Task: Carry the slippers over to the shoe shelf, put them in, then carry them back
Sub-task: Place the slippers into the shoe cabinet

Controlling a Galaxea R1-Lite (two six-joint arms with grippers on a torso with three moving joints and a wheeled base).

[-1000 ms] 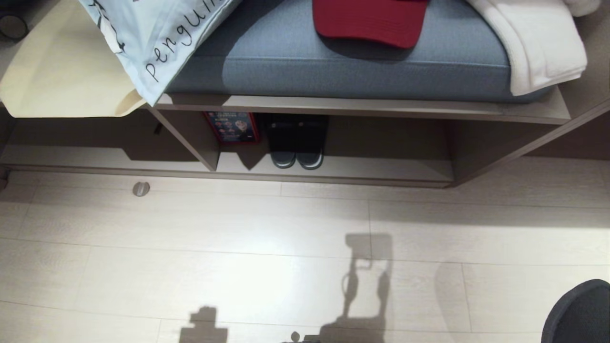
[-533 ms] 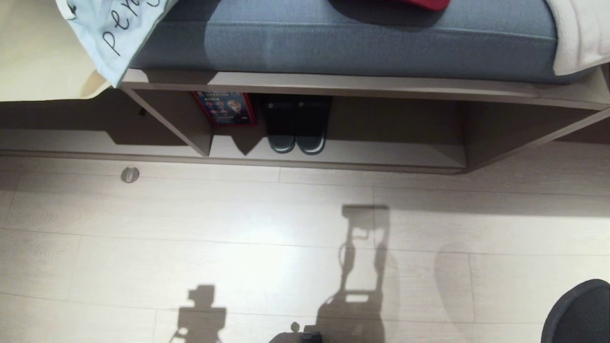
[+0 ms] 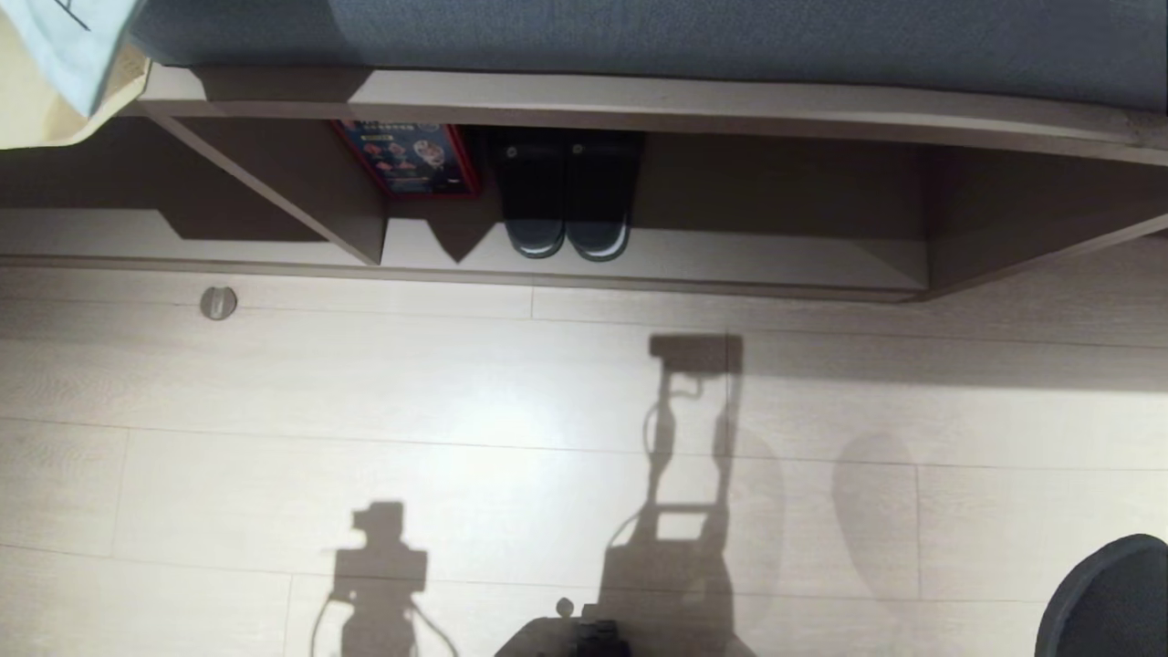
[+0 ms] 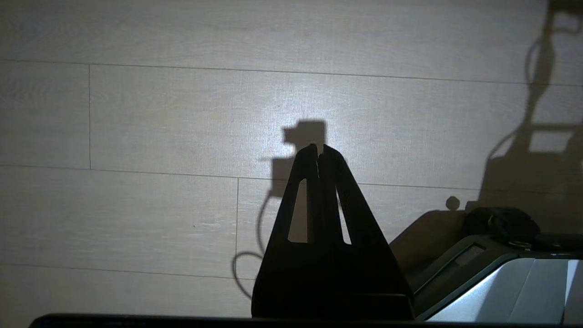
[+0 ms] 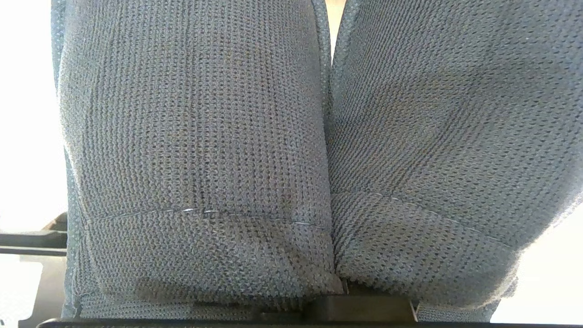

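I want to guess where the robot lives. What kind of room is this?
Probably a home entryway. A cushioned bench sits over a low shoe shelf holding a dark pair with white-edged soles, above pale wood flooring.

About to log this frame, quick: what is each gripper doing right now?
Left gripper: shut, holding nothing, above bare floor.
Right gripper: shut on the slippers, its fingers hidden behind the fabric.

The slippers (image 5: pixel 291 150) fill the right wrist view, hiding the right gripper's fingers. In the head view only a toe (image 3: pixel 1109 598) shows, cut off at the corner.
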